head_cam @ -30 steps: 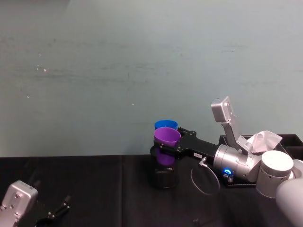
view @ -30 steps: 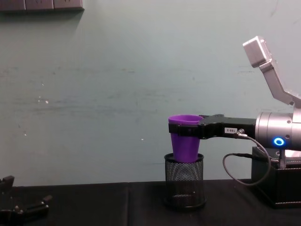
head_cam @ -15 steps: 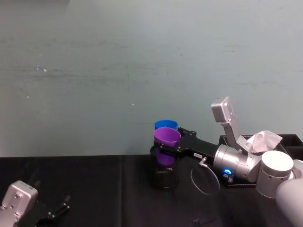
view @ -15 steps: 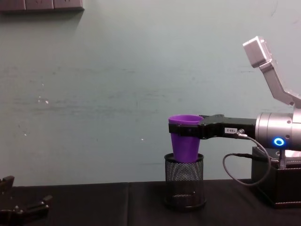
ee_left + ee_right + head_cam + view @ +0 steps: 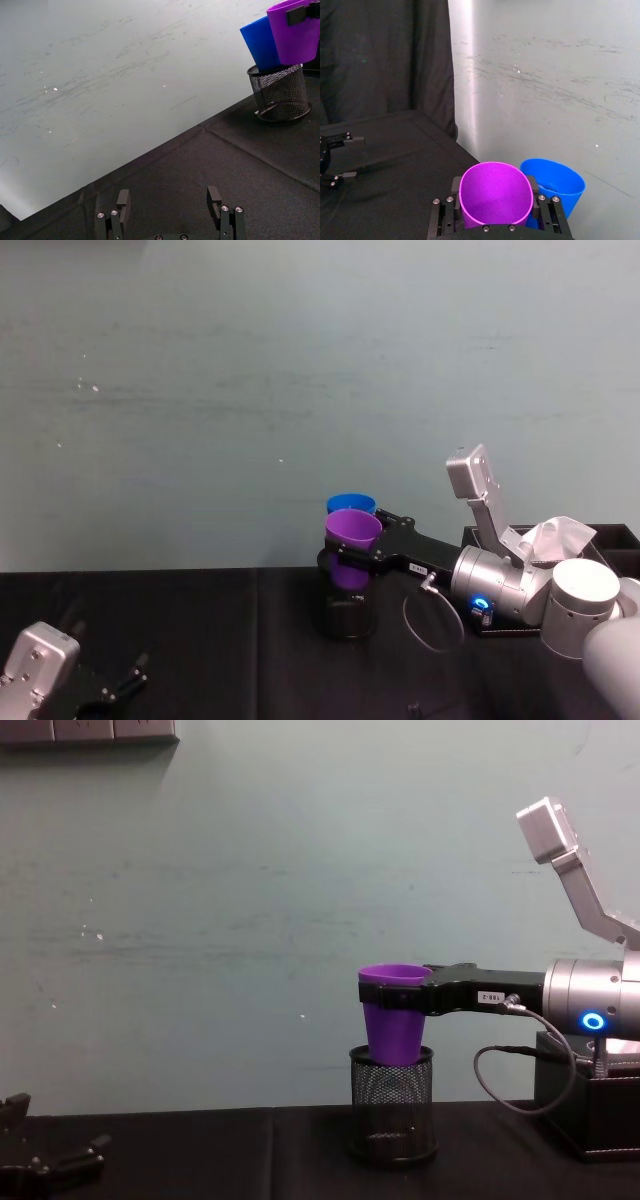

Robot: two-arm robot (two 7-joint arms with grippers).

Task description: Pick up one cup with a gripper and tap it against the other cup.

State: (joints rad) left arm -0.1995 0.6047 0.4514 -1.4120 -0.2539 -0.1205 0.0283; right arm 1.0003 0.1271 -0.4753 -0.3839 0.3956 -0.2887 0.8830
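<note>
Right tool (image 5: 358, 552) pinched purple cup (image 5: 352, 528), aloft just beside blue cup (image 5: 350, 503) (contact unclear). Tap step in hand; next needed short nudge toward it. Left tool (image 5: 170, 202) parked, spread.

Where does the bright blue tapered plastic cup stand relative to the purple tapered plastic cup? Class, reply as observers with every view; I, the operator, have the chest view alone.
Observer: Directly behind the purple cup held by the right gripper, on the wall side; the head view shows the rim of the blue cup just past it.
Operator: Do the two cups touch?
Observer: The left wrist view shows their sides meeting above the black wire-mesh pen holder; real contact I cannot confirm.
Operator: Is the left gripper open?
Observer: Yes: the left wrist view shows the left gripper parked low over the black cloth, fingers apart.
</note>
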